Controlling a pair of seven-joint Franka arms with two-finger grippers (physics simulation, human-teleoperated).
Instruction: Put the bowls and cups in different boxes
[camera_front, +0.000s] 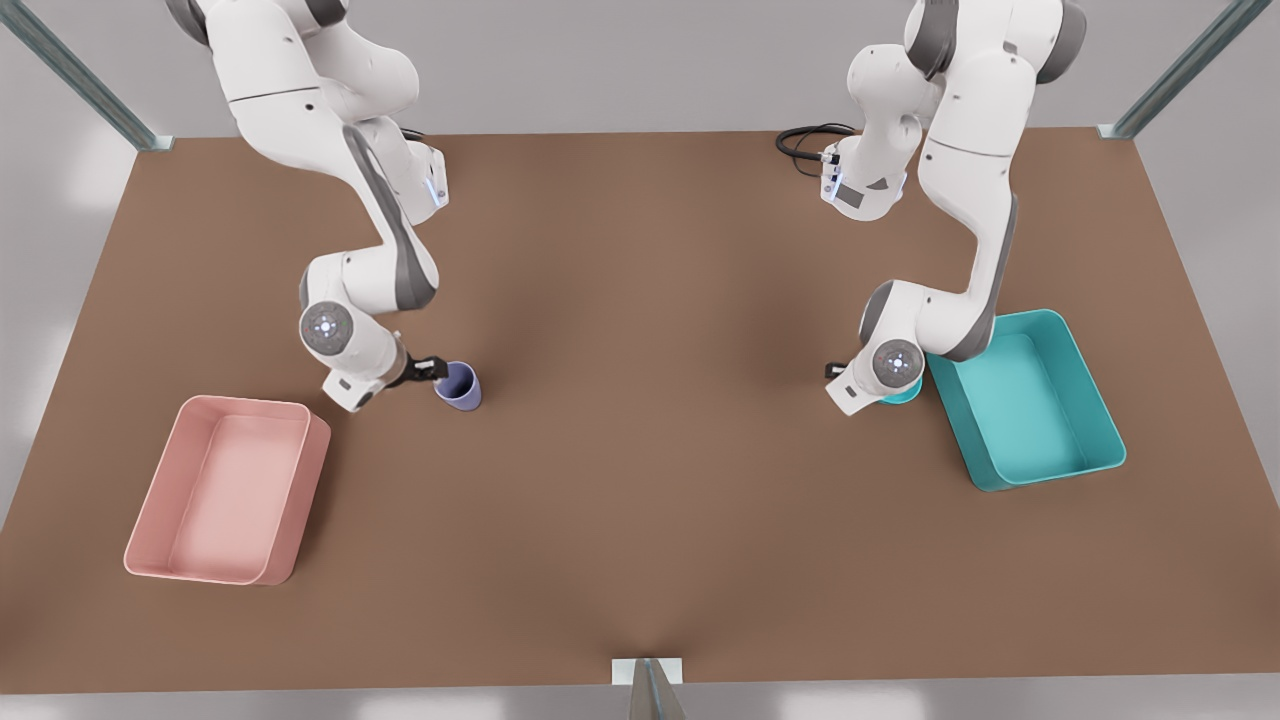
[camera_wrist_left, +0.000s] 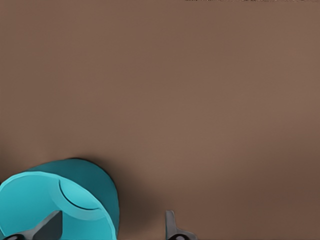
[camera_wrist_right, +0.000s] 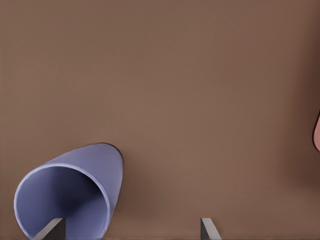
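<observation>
Brown and bare, the table (camera_front: 640, 300) is seen to carry two trays well apart: the pink box (camera_front: 225, 490) toward the front view's left and the teal box (camera_front: 1030, 400) toward the front view's right, neither holding anything yet. By matching the wrist views, the arm on the front view's right is taken as the left one, since the teal bowl (camera_wrist_left: 55, 202) appears in its wrist view; in the front view only a sliver of the bowl (camera_front: 903, 392) is seen beneath that arm's wrist, just beside the teal box. One fingertip (camera_wrist_left: 50, 225) of the left gripper (camera_wrist_left: 110, 230) is seen inside the bowl and the other outside the wall, spread apart, with nothing clamped. The right gripper (camera_front: 432, 369) is placed at the rim of the lavender cup (camera_front: 459, 386), which stands on the table near the pink box. In the right wrist view one finger (camera_wrist_right: 50, 229) is set inside the cup (camera_wrist_right: 70, 197) and the other well outside it, so the claw is apart and the rim is straddled rather than pinched. Nothing of the sorting is judged done: both grasps remain to be closed, and both lifts and drops are left.
</observation>
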